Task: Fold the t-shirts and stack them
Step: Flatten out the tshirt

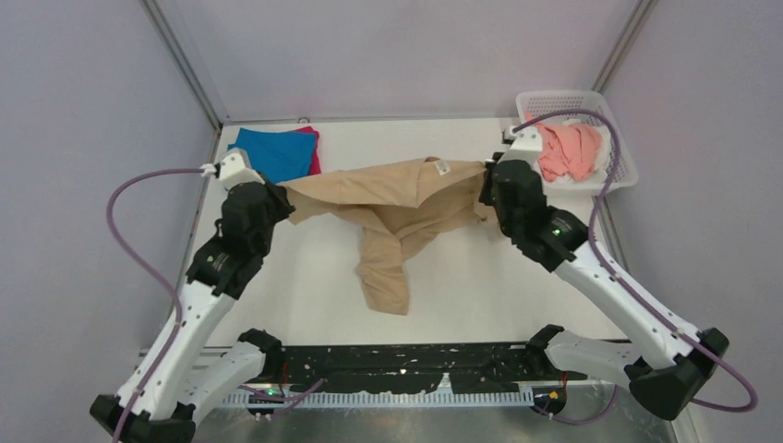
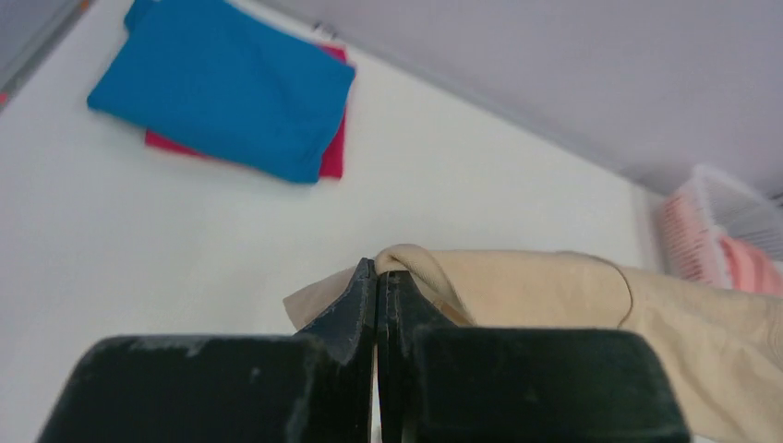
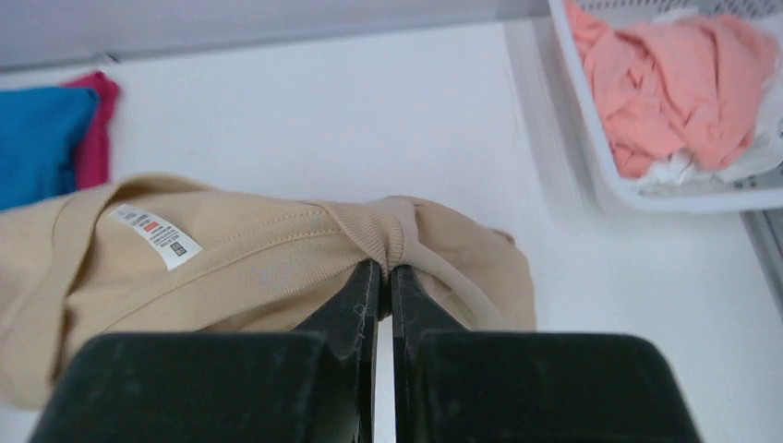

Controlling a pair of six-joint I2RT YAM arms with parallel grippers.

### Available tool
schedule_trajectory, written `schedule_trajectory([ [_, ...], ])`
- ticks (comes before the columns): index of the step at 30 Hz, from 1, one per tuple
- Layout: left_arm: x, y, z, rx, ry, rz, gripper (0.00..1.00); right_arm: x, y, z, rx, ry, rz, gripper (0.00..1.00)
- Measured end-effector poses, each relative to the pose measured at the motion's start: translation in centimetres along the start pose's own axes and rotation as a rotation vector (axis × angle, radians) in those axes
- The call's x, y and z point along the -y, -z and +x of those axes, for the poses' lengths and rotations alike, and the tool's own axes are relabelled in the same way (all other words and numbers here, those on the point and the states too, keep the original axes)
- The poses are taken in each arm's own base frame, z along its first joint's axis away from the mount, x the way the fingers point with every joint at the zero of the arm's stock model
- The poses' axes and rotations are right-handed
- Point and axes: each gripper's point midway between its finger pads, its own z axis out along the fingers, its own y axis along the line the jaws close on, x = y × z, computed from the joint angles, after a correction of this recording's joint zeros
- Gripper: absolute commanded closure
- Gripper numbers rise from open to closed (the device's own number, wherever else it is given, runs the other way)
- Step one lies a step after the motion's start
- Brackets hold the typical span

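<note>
The tan t-shirt (image 1: 388,198) hangs stretched between both grippers above the table, its middle sagging down to the table front (image 1: 383,286). My left gripper (image 1: 277,196) is shut on its left edge; the left wrist view shows the cloth (image 2: 517,286) pinched at the fingertips (image 2: 379,272). My right gripper (image 1: 487,180) is shut on its right edge near the collar; the right wrist view shows the bunched hem (image 3: 388,235) and a white label (image 3: 155,233). A folded blue shirt (image 1: 275,152) lies on a magenta one (image 1: 314,159) at the back left.
A white mesh basket (image 1: 620,152) at the back right holds a salmon-pink shirt (image 1: 568,150) and some white cloth (image 3: 739,161). The table's left edge (image 1: 205,221) and metal frame posts border the work area.
</note>
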Motion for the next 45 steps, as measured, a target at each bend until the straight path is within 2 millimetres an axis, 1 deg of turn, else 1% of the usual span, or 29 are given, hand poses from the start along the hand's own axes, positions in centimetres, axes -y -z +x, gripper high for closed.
schedule_trajectory([
  [1, 0.4, 1.3, -1.9, 0.055, 0.014, 0.043, 1.0, 0.1, 1.2, -2.4, 0.051, -0.013, -0.021, 0.94],
  [2, 1.0, 3.3, -4.3, 0.125, 0.033, 0.102, 1.0, 0.3, 2.9, -5.4, 0.11, -0.028, -0.052, 0.94],
  [3, 1.3, 4.6, -5.9, 0.169, 0.042, 0.14, 1.0, 0.3, 4.3, -7.7, 0.154, -0.037, -0.081, 0.94],
  [5, 2.3, 8.0, -9.6, 0.268, 0.06, 0.239, 1.0, 0.3, 7.3, -12.1, 0.242, -0.056, -0.146, 0.94],
  [6, 2.8, 10.0, -11.4, 0.318, 0.07, 0.291, 1.0, 0.3, 8.8, -14.0, 0.28, -0.062, -0.181, 0.94],
  [8, 3.4, 13.5, -14.5, 0.4, 0.082, 0.376, 1.0, 0.2, 12.1, -17.4, 0.354, -0.067, -0.267, 0.94],
  [9, 3.7, 15.3, -16.0, 0.443, 0.086, 0.419, 1.0, 0.1, 13.6, -18.6, 0.382, -0.063, -0.313, 0.94],
  [12, 4.5, 19.7, -19.4, 0.531, 0.085, 0.523, 1.0, -0.3, 17.4, -21.0, 0.434, -0.04, -0.436, 0.94],
  [16, 5.5, 24.1, -22.5, 0.605, 0.058, 0.628, 1.0, -0.6, 22.2, -23.7, 0.501, -0.002, -0.579, 0.94],
  [18, 5.9, 25.6, -23.8, 0.634, 0.051, 0.659, 1.0, -0.4, 24.0, -24.8, 0.536, 0.008, -0.615, 0.94],
  [20, 6.2, 26.2, -24.8, 0.655, 0.042, 0.667, 1.0, -0.1, 25.1, -25.8, 0.57, 0.021, -0.625, 0.94],
  [22, 6.7, 25.6, -25.4, 0.655, 0.037, 0.65, 1.0, 0.1, 25.2, -26.5, 0.585, 0.034, -0.611, 0.94],
  [23, 7.0, 24.8, -25.6, 0.648, 0.035, 0.628, 1.0, 0.0, 24.8, -26.7, 0.585, 0.042, -0.595, 0.94],
  [25, 7.6, 21.9, -25.9, 0.621, 0.021, 0.555, 1.0, -0.1, 23.3, -27.1, 0.574, 0.059, -0.544, 0.94],
  [26, 8.0, 20.0, -25.8, 0.601, 0.012, 0.511, 1.0, -0.3, 21.9, -27.2, 0.561, 0.072, -0.5, 0.94],
  [28, 9.0, 16.0, -25.5, 0.557, -0.025, 0.427, 1.0, -0.8, 18.9, -27.1, 0.526, 0.102, -0.425, 0.94],
  [30, 9.9, 11.2, -24.7, 0.505, -0.072, 0.34, 1.0, -1.4, 14.9, -26.7, 0.479, 0.133, -0.349, 0.94],
  [31, 10.2, 8.6, -24.2, 0.472, -0.097, 0.301, 1.0, -1.3, 13.4, -26.5, 0.463, 0.141, -0.319, 0.94],
  [32, 10.5, 6.5, -23.8, 0.447, -0.115, 0.269, 1.0, -1.3, 11.6, -26.3, 0.449, 0.148, -0.289, 0.94],
  [35, 11.5, -0.9, -21.9, 0.345, -0.17, 0.214, 1.0, -1.2, 4.4, -24.7, 0.38, 0.197, -0.192, 0.94],
  [36, 11.7, -2.8, -21.5, 0.319, -0.176, 0.207, 1.0, -1.2, 2.6, -24.2, 0.359, 0.213, -0.174, 0.94],
  [37, 11.9, -5.0, -21.1, 0.282, -0.183, 0.2, 1.0, -1.4, 0.4, -23.8, 0.338, 0.23, -0.156, 0.94],
  [38, 12.3, -6.5, -21.3, 0.265, -0.184, 0.201, 1.0, -1.6, -1.3, -23.8, 0.325, 0.242, -0.144, 0.94],
  [39, 12.8, -7.6, -21.9, 0.259, -0.181, 0.207, 1.0, -1.9, -2.7, -24.2, 0.325, 0.249, -0.133, 0.94],
  [40, 13.2, -8.1, -22.7, 0.263, -0.175, 0.217, 1.0, -2.1, -3.6, -24.9, 0.334, 0.25, -0.127, 0.94],
  [41, 13.8, -8.4, -23.8, 0.278, -0.165, 0.233, 1.0, -2.4, -4.4, -26.0, 0.356, 0.248, -0.121, 0.94],
  [42, 14.4, -8.2, -25.1, 0.304, -0.156, 0.254, 1.0, -2.8, -4.9, -27.6, 0.396, 0.241, -0.119, 0.94],
  [43, 14.8, -7.7, -26.0, 0.325, -0.149, 0.27, 1.0, -2.9, -4.9, -28.6, 0.422, 0.236, -0.117, 0.94],
  [45, 15.3, -5.8, -27.9, 0.374, -0.138, 0.306, 1.0, -2.6, -4.0, -30.6, 0.479, 0.224, -0.116, 0.94],
])
